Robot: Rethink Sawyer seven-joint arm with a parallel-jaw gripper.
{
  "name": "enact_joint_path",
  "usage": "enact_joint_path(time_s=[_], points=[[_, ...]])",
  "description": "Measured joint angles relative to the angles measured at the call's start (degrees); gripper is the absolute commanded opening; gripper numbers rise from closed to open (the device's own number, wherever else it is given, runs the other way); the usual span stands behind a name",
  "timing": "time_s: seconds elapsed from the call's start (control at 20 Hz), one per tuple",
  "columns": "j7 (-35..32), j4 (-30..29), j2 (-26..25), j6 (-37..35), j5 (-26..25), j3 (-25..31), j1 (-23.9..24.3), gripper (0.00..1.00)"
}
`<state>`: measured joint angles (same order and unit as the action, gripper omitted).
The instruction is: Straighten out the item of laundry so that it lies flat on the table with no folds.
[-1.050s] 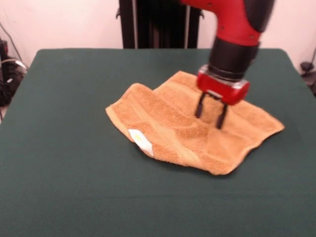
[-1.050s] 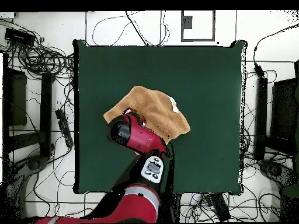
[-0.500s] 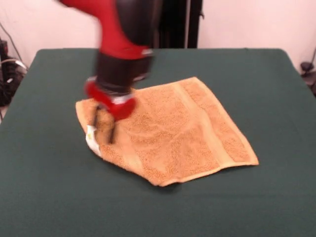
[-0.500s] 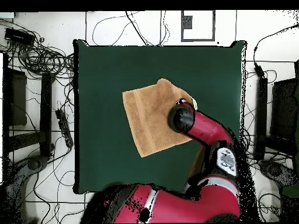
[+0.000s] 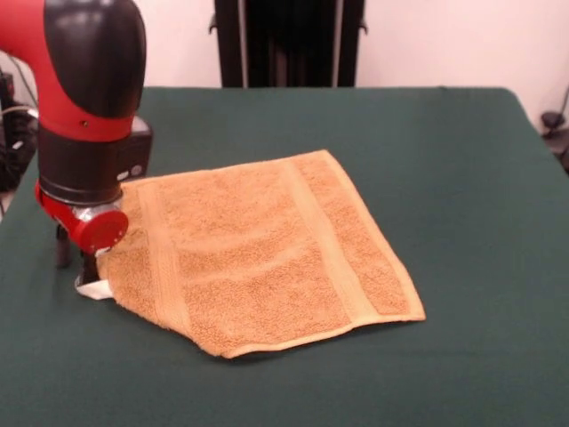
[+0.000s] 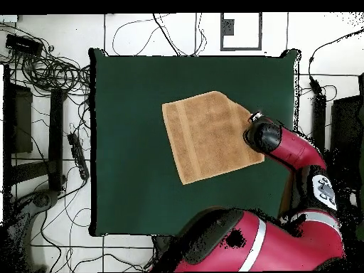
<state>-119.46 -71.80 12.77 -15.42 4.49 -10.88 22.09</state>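
I have the gripper (image 5: 76, 262) low at the towel's (image 5: 258, 258) left corner, by the white tag (image 5: 92, 288), probably to draw that corner outward. It's open, not pinching anything. The towel lies spread near the middle of the table (image 5: 462, 160), apparently flat. No containers here.

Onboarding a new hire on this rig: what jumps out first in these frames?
The orange-tan towel lies spread nearly flat in the middle of the dark green table, with its woven border bands showing. The red and black arm's gripper is down at the towel's corner by the small white tag, near the table's edge.
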Motion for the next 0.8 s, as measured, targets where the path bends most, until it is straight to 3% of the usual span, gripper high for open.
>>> enact_joint_path(time_s=[0.8], points=[[0.0, 2.4, -0.5, -0.9, -4.2, 0.2, -0.7, 1.00]])
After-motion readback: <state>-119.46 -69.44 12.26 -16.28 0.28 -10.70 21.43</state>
